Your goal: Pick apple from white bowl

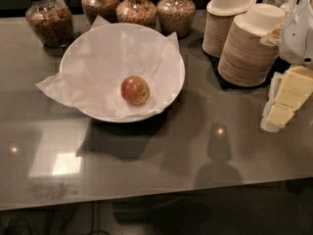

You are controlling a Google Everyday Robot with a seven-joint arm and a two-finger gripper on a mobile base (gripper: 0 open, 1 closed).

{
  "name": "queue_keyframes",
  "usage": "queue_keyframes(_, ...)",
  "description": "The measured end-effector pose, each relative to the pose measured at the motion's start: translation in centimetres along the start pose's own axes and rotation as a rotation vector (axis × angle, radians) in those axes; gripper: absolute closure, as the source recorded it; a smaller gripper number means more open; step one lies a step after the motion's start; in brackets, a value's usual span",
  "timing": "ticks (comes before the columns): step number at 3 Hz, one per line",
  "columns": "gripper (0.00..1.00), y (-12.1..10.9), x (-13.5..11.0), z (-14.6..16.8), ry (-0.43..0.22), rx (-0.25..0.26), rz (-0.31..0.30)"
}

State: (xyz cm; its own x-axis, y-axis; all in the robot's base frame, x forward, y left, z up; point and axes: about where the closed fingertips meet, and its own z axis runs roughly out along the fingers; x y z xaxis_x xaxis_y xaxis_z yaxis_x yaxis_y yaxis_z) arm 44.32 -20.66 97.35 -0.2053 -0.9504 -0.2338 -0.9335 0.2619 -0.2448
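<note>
The apple point(135, 90) is small, red with yellow-orange patches. It lies on crinkled white paper inside the wide white bowl point(178, 67), a little right of the bowl's middle. The bowl stands on the dark grey counter, left of centre. My gripper point(283, 104) is at the right edge of the view, pale yellow under a white housing, well above the counter. It is well to the right of the bowl and apart from the apple. Nothing shows in it.
Two stacks of small beige paper bowls point(249, 48) stand at the back right, close to my gripper. Several glass jars of grains point(49, 21) line the back edge behind the bowl. The counter's front edge point(146, 197) runs along the bottom.
</note>
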Motion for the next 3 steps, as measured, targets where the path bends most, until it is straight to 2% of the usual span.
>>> queue_keyframes(1,0.0,0.3,-5.1,1.9,-0.105,-0.02,-0.075)
queue_keyframes(2,0.0,0.6,-11.3,2.6,-0.246,-0.044,-0.177)
queue_keyframes(3,0.0,0.7,-15.7,3.7,-0.346,-0.082,-0.252)
